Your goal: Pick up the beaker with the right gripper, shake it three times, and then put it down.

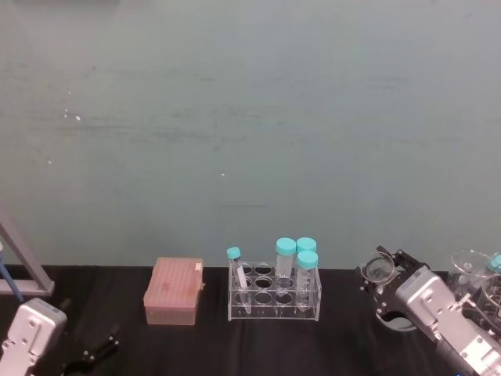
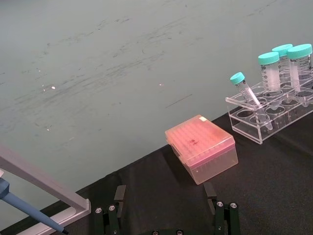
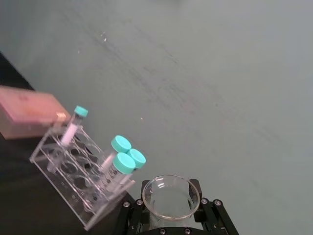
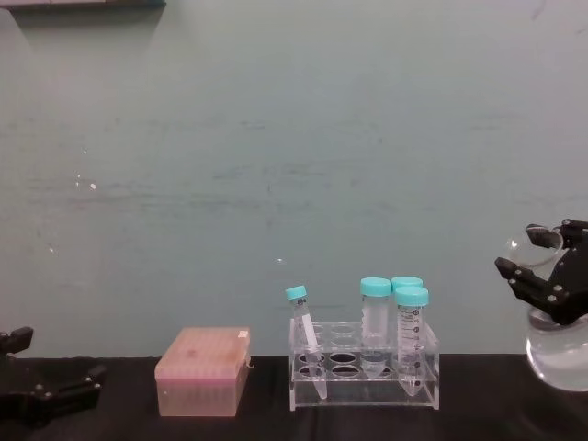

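No legible text, markings on tubes [image 4: 411, 331] too small to read

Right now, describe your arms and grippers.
Both arms end in boxy silver-grey wrist housings. The left gripper has thin black fingers dotted with small silver screws. The right gripper is black too, chunkier, with angular linked fingers and the same screw heads.
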